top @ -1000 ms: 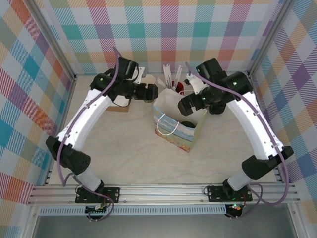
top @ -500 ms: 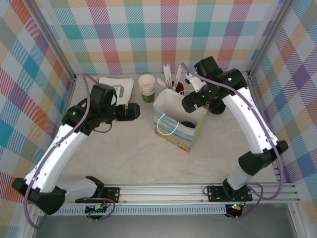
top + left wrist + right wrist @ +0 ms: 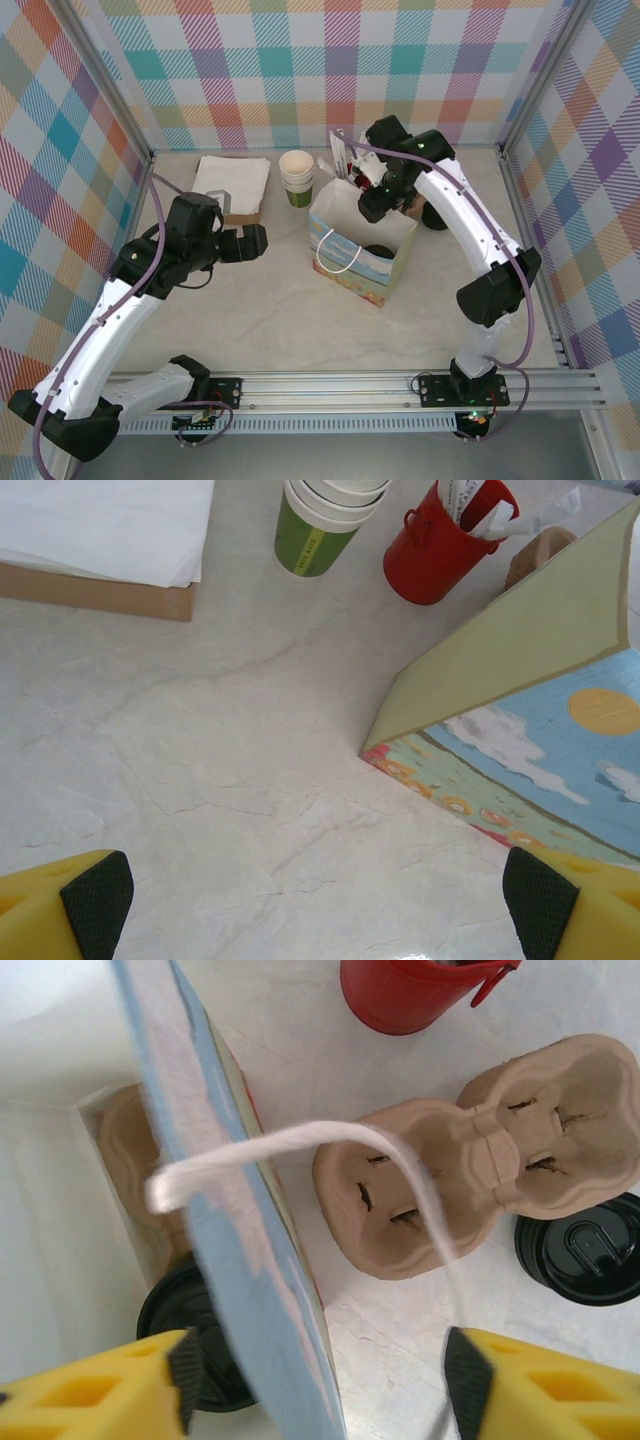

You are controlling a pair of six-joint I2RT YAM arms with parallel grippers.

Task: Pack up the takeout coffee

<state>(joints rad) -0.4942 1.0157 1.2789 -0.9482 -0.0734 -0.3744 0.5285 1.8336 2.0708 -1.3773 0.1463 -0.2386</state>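
Observation:
The takeout coffee [image 3: 377, 252] stands inside the open paper bag [image 3: 352, 262], only its round black lid showing. In the right wrist view that lid [image 3: 165, 1310] sits low behind the bag's blue printed wall [image 3: 230, 1250]. My right gripper [image 3: 372, 206] hovers over the bag's back right edge. It [image 3: 325, 1385] is open and straddles the wall, one finger inside the bag and one outside, with the white cord handle [image 3: 300, 1142] just ahead. My left gripper [image 3: 262, 243] is open and holds nothing, high over the table left of the bag [image 3: 540, 680].
A stack of lidless green cups [image 3: 296, 176] and a red cup of white sticks [image 3: 445, 535] stand behind the bag. White napkins [image 3: 232, 180] lie at the back left. A cardboard cup carrier [image 3: 470, 1160] and another black lid [image 3: 585, 1245] sit right of the bag.
My left arm pulled back from the far side toward the near left, jaws opening wider. My right gripper came down onto the bag's back edge and its jaws narrowed.

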